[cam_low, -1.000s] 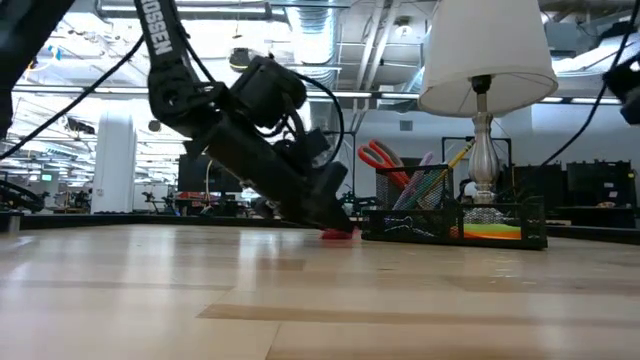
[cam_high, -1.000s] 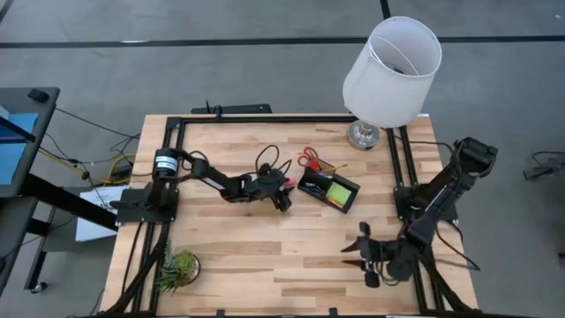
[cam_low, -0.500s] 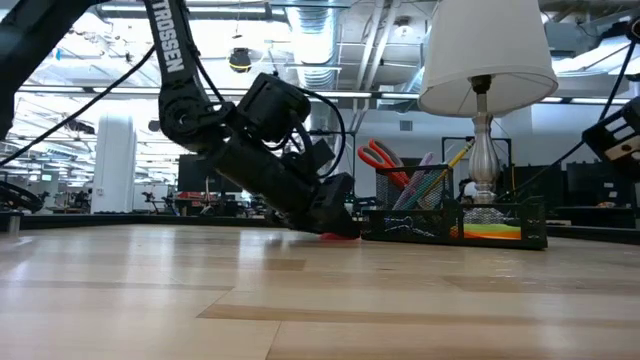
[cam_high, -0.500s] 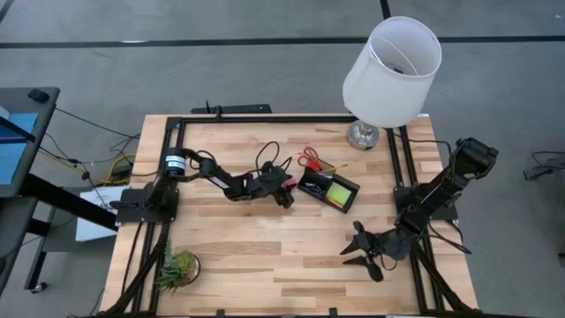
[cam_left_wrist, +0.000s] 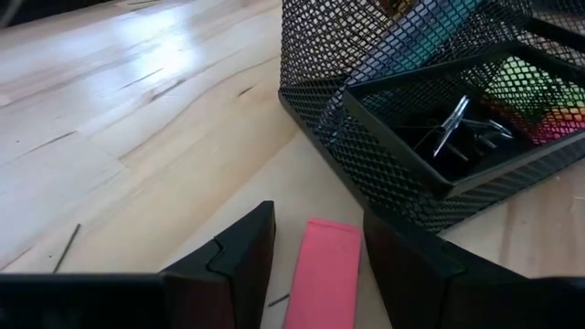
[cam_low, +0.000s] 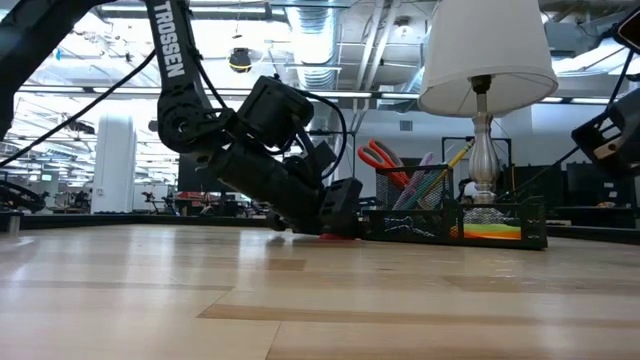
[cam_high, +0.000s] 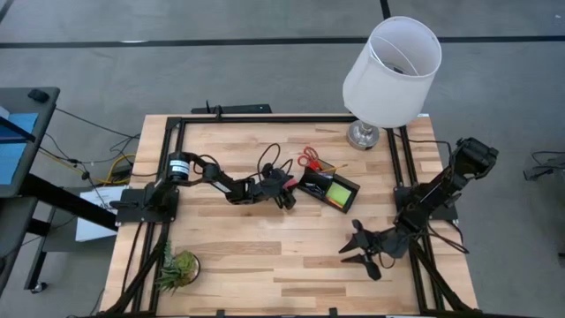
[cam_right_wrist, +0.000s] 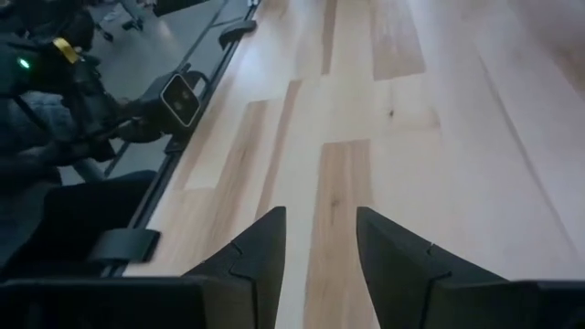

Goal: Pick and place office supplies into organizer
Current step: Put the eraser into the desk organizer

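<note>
Straddling the pink eraser (cam_left_wrist: 322, 274) beside the organizer (cam_left_wrist: 430, 137), left gripper (cam_left_wrist: 315, 260) fingers apart, not clamped; right gripper (cam_right_wrist: 320, 256) parted, empty.

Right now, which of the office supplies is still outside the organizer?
The pink eraser. It lies flat on the wood between the left gripper's open jaws, just short of the organizer; the scissors and sticky-note pad are already inside.

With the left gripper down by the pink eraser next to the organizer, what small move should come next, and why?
Probably close the left gripper: the pink eraser lies on the table between its open fingers, apparently ungripped, just short of the black mesh organizer. The right gripper waits open, away near the table's right side.
</note>
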Controlling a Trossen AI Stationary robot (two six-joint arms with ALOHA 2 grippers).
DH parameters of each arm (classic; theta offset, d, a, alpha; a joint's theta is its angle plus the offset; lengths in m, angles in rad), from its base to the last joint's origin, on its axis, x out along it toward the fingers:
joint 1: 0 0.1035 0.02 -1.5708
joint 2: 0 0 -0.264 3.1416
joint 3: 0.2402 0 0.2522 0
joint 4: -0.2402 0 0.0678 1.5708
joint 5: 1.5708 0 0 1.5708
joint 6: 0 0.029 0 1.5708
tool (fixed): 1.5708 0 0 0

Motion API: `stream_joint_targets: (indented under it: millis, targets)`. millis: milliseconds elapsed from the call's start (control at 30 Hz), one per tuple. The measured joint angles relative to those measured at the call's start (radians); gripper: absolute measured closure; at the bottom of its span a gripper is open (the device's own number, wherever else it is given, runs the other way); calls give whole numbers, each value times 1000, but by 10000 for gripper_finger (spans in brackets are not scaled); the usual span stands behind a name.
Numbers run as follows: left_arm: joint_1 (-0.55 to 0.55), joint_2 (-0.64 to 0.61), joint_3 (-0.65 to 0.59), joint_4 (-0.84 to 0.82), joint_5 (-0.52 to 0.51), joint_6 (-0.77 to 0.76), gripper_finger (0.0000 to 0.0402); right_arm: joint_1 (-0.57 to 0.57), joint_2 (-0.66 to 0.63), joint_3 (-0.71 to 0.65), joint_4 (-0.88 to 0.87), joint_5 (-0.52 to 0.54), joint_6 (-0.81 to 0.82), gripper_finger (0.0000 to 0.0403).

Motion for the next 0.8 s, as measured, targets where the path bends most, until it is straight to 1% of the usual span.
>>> stream_joint_targets:
  millis: [100, 267, 400, 467, 567, 800]
  targets:
    - [-2, 0, 0, 0, 0, -37, 237, 17, 0, 0, -6, 0, 38, 275]
    - [-5, 0, 0, 0, -3, -95, 237, 58, 0, 0, -5, 1, 49, 275]
    - [-7, 0, 0, 0, 3, -99, 238, 91, 0, 0, -4, 11, 57, 275]
    - [-10, 0, 0, 0, 2, -94, 242, 108, 0, 0, -4, 38, 92, 275]
    - [-10, 0, 0, -1, -2, -84, 261, 133, 0, 0, -4, 91, 129, 275]
    - [-10, 0, 0, -14, -25, -50, 320, 190, 6, 0, -1, 198, 193, 275]
